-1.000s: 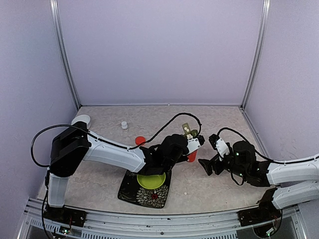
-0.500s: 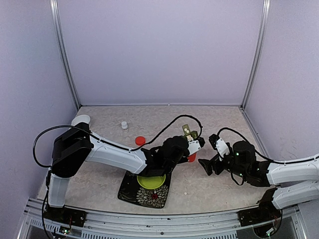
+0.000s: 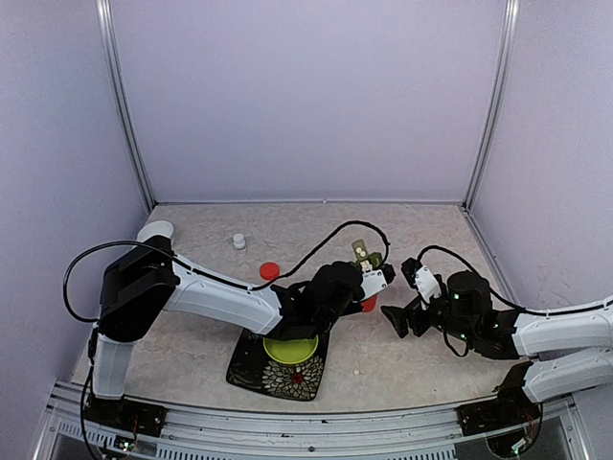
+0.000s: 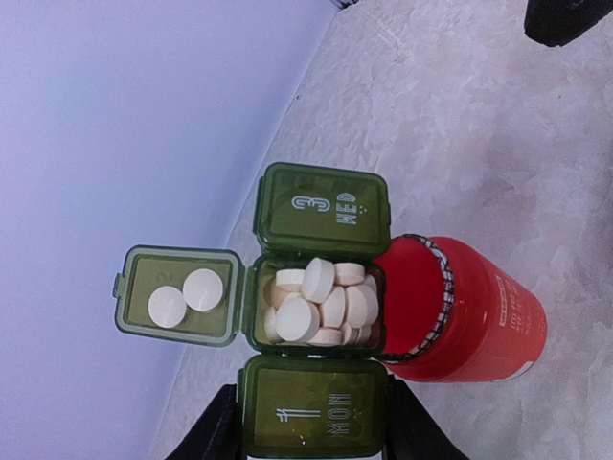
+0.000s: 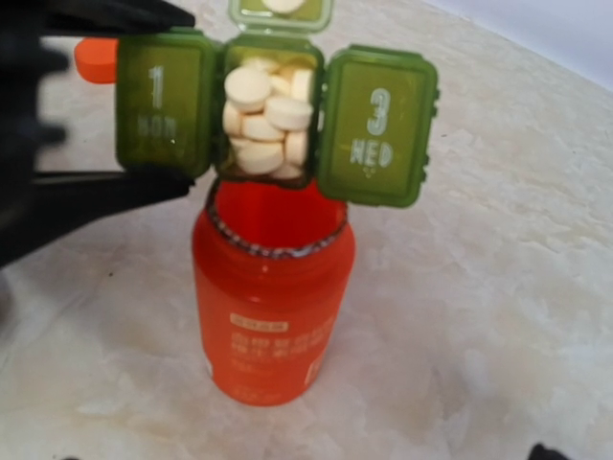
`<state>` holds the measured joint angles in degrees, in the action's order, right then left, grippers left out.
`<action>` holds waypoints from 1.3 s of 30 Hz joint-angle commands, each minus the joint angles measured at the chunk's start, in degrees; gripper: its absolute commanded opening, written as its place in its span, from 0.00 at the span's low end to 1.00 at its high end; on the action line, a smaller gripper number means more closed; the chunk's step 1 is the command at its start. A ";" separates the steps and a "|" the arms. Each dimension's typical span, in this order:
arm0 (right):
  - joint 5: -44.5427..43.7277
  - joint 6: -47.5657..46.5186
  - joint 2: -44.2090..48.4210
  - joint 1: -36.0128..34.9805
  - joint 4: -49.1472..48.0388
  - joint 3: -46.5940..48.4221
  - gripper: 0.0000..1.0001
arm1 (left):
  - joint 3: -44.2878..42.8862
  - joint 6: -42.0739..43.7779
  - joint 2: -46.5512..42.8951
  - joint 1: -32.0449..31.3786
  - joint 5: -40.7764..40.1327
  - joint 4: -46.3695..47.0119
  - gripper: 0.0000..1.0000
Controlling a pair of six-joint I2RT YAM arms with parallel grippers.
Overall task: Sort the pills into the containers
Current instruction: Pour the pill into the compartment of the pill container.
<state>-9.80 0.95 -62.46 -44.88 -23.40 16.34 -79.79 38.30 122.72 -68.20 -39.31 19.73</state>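
Though the overhead view shows only part of it above my left claw, the green pillbox (image 4: 323, 209) is plain on both wrist cameras. My left claw (image 4: 313, 426) clamps its end compartment, fingers cut off by the frame. The open middle compartment, heaped with white pills (image 4: 321, 305), sits at the mouth of the red bottle (image 4: 469, 311). My right claw (image 3: 395, 320) stands wide apart and empty nearby, barely showing in its own view.

One pillbox (image 4: 321, 213), three compartments (image 4: 314, 419), one red bottle (image 4: 469, 311), two pills (image 4: 203, 289) on the lid (image 4: 177, 264), perhaps ten inside
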 commanded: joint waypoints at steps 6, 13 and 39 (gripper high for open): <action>0.27 0.02 -0.08 0.24 0.06 1.61 1.00 | -1.27 -1.63 -2.26 0.43 -0.78 1.74 0.30; 0.23 0.02 -0.33 0.24 0.04 1.59 1.00 | -0.32 -2.16 -3.53 0.62 -0.24 2.58 0.30; 0.22 0.10 -0.12 0.31 0.10 1.58 1.00 | 0.94 2.12 0.38 -0.70 -2.77 1.71 0.30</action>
<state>-9.80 0.95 -62.48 -44.88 -23.40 16.34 -79.20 39.99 122.72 -68.51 -41.36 20.36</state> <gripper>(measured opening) 0.996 0.427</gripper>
